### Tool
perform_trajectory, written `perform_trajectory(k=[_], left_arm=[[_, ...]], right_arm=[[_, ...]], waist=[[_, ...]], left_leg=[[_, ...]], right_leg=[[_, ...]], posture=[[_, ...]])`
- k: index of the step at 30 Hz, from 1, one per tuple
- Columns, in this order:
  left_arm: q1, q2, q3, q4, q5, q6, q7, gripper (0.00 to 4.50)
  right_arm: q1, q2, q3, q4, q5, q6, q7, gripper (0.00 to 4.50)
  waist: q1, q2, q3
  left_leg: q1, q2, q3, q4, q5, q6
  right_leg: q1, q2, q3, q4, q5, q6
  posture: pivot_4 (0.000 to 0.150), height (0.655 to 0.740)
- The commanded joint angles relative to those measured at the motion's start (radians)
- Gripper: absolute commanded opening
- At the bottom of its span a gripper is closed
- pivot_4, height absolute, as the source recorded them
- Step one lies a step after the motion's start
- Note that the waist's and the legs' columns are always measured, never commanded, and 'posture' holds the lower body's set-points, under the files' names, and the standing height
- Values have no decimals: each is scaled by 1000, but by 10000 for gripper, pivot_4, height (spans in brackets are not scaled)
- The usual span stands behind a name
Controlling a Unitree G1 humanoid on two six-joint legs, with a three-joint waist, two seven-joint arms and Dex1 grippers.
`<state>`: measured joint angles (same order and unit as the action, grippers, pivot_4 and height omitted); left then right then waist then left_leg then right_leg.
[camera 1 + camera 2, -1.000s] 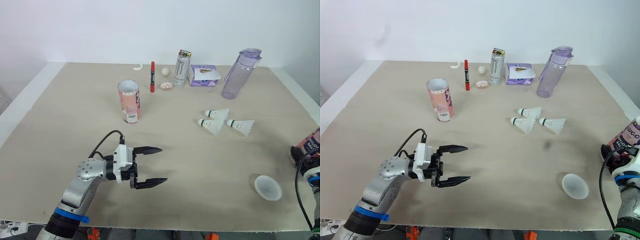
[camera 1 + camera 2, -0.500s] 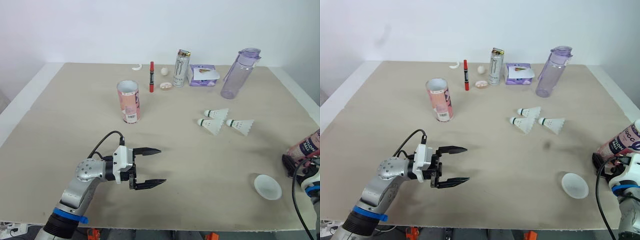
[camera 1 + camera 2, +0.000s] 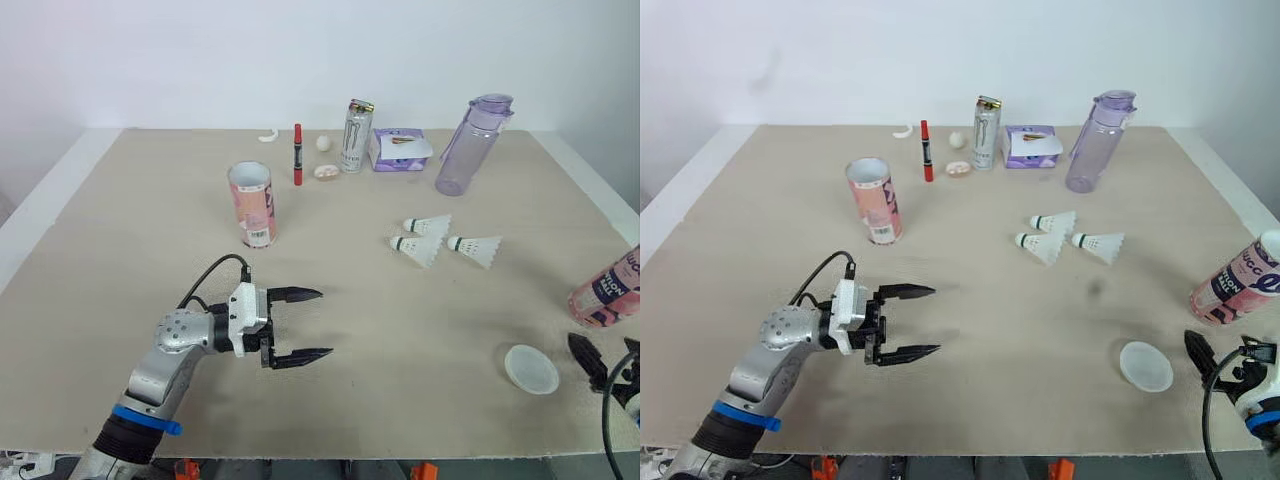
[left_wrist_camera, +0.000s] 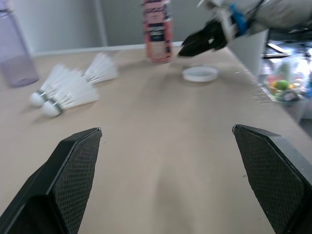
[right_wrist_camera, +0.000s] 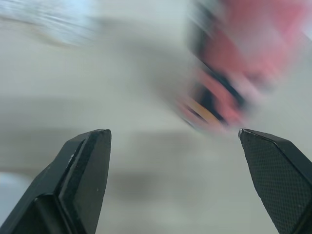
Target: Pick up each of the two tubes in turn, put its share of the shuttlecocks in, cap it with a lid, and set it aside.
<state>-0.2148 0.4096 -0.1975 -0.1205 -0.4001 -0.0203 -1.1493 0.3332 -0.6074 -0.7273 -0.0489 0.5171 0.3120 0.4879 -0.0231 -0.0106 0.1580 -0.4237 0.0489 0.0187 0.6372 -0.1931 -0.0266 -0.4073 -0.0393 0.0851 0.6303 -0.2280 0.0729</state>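
Note:
One pink tube (image 3: 253,205) stands open-topped left of the table's middle. The second pink tube (image 3: 607,292) stands by the right edge, and shows blurred in the right wrist view (image 5: 234,73). My right gripper (image 3: 608,358) is open just in front of it, not touching. A white lid (image 3: 531,368) lies left of that gripper. Three shuttlecocks (image 3: 425,225) lie together right of centre. My left gripper (image 3: 300,325) hovers open and empty over the near-left table, pointing right across the table.
Along the back stand an energy can (image 3: 356,135), a purple water bottle (image 3: 472,145), a tissue packet (image 3: 402,150), a red marker (image 3: 298,153) and a small white ball (image 3: 323,143). The table's right edge runs close to the second tube.
My right gripper has let go of the second pink tube, which now stands on the table, and has drawn back toward the near edge. The left arm has barely moved.

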Motion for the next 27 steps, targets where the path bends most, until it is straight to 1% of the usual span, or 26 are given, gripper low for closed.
perform_trajectory(k=[1, 2, 4, 7, 9, 11, 13, 15, 18, 22, 25, 27], left_arm=[[-7, 4, 87, 17, 13, 33, 122, 45000], [6, 12, 105, 15, 28, 32, 155, 45000], [34, 24, 132, 6, 61, 55, 224, 45000], [78, 32, 166, -13, 80, 100, 306, 45000], [103, 23, 202, -19, 72, 105, 352, 45000], [108, 18, 226, -3, 91, 108, 407, 45000], [94, 11, 247, 32, 101, 118, 456, 45000], [62, -3, 268, 67, 85, 140, 491, 45000], [15, -2, 277, 122, 74, 149, 487, 45000], [-82, -2, 276, 239, 71, 142, 460, 45000], [-140, 3, 268, 319, 79, 125, 429, 45000], [-176, 5, 264, 371, 87, 113, 415, 45000]], right_arm=[[47, -117, 87, -255, 67, -78, 316, 44771], [22, -133, 149, -296, 68, -83, 357, 44771], [-70, -139, 264, -347, 74, -70, 381, 44771], [-205, -126, 409, -371, 67, -50, 408, 44771], [-283, -112, 491, -360, 46, -51, 428, 44771], [-348, -95, 548, -336, 38, -50, 438, 44771], [-411, -82, 604, -290, 16, -63, 464, 44771], [-469, -72, 649, -236, -16, -89, 491, 44771], [-529, -60, 684, -179, -49, -116, 514, 44771], [-607, -33, 719, -121, -71, -129, 529, 44771], [-634, -18, 734, -102, -82, -134, 533, 44771], [-643, -10, 742, -95, -93, -139, 535, 44771]], waist=[[-2, 0, 0], [-2, 0, 0], [-3, -1, 1], [-9, -3, 2], [-9, -5, 3], [-7, -7, 4], [4, -9, 5], [6, -9, 5], [5, -10, 5], [3, -10, 5], [3, -10, 5], [3, -10, 5]], left_leg=[[1, 0, 0, 0, 0, 0], [1, 0, 0, 0, 0, 0], [1, 1, -1, 0, 0, 0], [1, 2, -1, 0, 0, 0], [1, 2, -1, 0, 0, 0], [0, 2, -1, 0, 0, 0], [-1, 2, -2, 0, 0, 0], [-2, 1, -3, 0, 0, 0], [-3, 1, -3, 1, 0, 0], [-2, 1, -4, 0, 0, 0], [-2, 1, -5, 0, 0, 0], [-2, 1, -5, 0, 0, 0]], right_leg=[[0, 1, 1, 0, 0, 0], [0, 1, 1, 0, 0, 0], [0, 3, 1, 0, 0, 0], [0, 4, 2, 0, 1, -1], [0, 4, 2, 1, 1, -1], [-1, 5, 1, 1, 0, -1], [-1, 4, 0, 1, -1, -1], [0, 4, 0, 1, -1, -1], [0, 4, 1, 1, -1, -1], [-1, 5, 1, 2, -1, -1], [-1, 7, 0, 2, -1, -1], [-1, 7, 0, 3, 1, 2]], posture=[[1500, 7400], [1500, 7400], [1500, 7400], [1500, 7400], [1500, 7400], [1500, 7400], [1500, 7400], [1500, 7400], [1500, 7400], [1500, 7400], [1500, 7400], [1500, 7400]])
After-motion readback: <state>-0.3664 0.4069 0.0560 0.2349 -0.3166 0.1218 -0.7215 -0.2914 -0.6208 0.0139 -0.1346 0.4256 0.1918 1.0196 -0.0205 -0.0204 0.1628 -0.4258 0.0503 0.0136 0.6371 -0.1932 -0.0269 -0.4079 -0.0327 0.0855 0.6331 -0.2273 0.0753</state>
